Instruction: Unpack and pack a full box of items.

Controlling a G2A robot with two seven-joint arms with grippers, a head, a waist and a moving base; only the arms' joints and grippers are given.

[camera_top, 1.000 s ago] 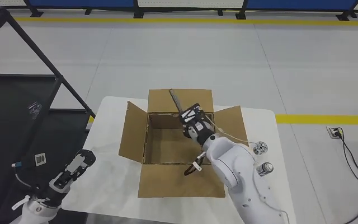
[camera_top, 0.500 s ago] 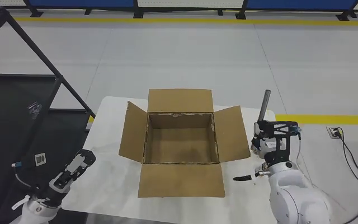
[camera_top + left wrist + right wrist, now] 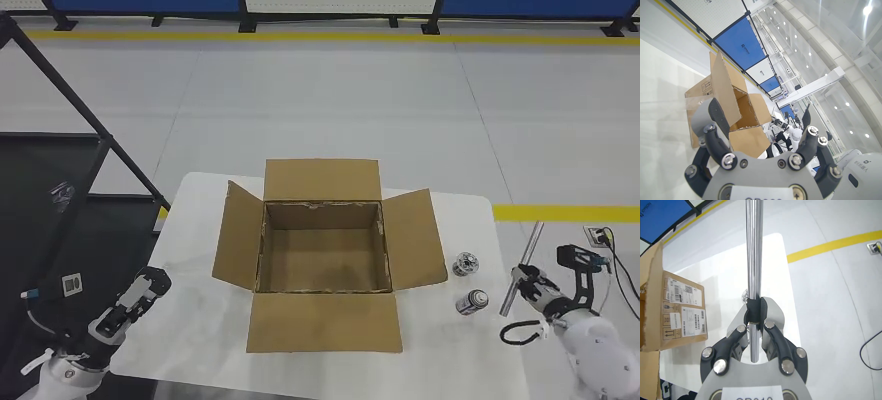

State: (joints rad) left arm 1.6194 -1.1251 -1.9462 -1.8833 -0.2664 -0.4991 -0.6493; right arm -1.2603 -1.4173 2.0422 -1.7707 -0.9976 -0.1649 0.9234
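The white surface (image 3: pixel 200 330) carries the cardboard box (image 3: pixel 322 322) at its middle, all four flaps folded out, its floor bare as far as the top view shows. A second ago the right claw (image 3: pixel 755 311) was above that box with the long metal rod (image 3: pixel 753 247). It has since lowered the rod and swung it across to the surface's right edge, where it hangs tilted, clamped tight near its middle. The left claw (image 3: pixel 761 109) sits spread wide and holding nothing at the near left corner, well apart from the box. Two small metal cylinders (image 3: pixel 464 264) (image 3: pixel 473 301) stand between the box and the rod. Unpacking looks nearly finished: the rod should be set down beside them before repacking.
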